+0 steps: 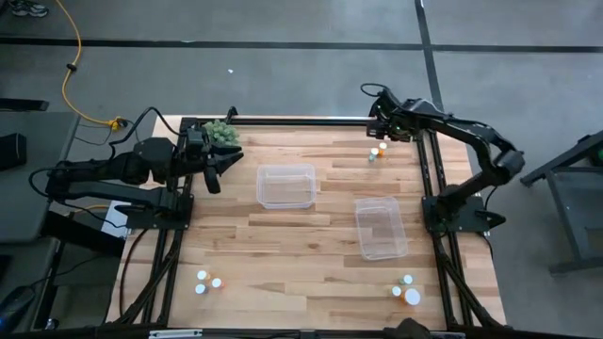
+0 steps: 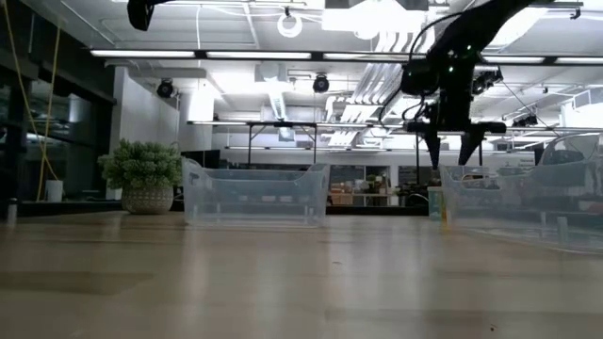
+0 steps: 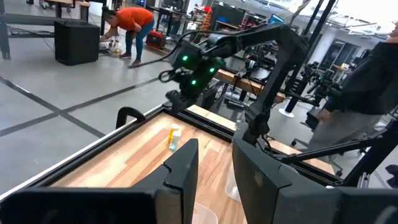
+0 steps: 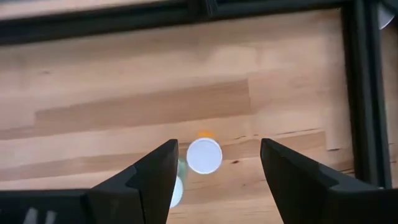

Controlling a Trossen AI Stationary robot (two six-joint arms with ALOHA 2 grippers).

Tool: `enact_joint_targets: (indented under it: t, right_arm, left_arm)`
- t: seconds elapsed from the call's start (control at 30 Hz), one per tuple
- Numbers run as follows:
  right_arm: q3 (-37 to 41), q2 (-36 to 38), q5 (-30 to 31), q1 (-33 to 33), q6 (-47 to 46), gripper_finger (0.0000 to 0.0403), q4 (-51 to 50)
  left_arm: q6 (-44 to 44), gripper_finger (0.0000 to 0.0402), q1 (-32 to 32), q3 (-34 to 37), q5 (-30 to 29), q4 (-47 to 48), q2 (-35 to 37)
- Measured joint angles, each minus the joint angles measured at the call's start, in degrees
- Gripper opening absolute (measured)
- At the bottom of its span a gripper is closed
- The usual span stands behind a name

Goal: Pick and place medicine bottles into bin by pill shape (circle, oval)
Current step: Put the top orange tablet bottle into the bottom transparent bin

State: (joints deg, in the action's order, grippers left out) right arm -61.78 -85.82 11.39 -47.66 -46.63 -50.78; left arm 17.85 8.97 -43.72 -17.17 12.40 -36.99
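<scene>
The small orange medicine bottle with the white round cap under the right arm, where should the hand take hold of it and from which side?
Grip the small orange medicine bottle around its white round cap, coming straight down from above. It stands upright with its cap facing up, and the right hand hovers open above it, fingers either side. A second small white-capped bottle stands close beside it, so keep the fingers clear of that.

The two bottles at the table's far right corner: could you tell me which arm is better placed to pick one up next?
The right. Its end effector hangs open directly above the orange-bodied bottle, beside the green-bodied bottle. The left end effector waits across the table by the plant.
</scene>
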Motion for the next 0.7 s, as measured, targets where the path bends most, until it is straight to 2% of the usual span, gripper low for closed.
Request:
enact_joint_targets:
  t: [0.23, 0.5, 0.7]
  right_arm:
    - [0.0, -4.9, -4.7, -0.7, -0.8, 0.0222, 1.4]
    - [0.0, -6.8, -6.0, -2.3, -1.4, 0.022, 1.8]
    - [0.0, -8.3, -7.4, -2.6, -2.4, 0.0204, 1.8]
  left_arm:
    - [0.0, 0.009, 0.0, 0.0, 0.0, -0.1, 0.0]
    - [0.0, 0.009, 0.0, 0.0, 0.0, -0.1, 0.0]
    - [0.0, 0.009, 0.0, 0.0, 0.0, -0.2, 0.0]
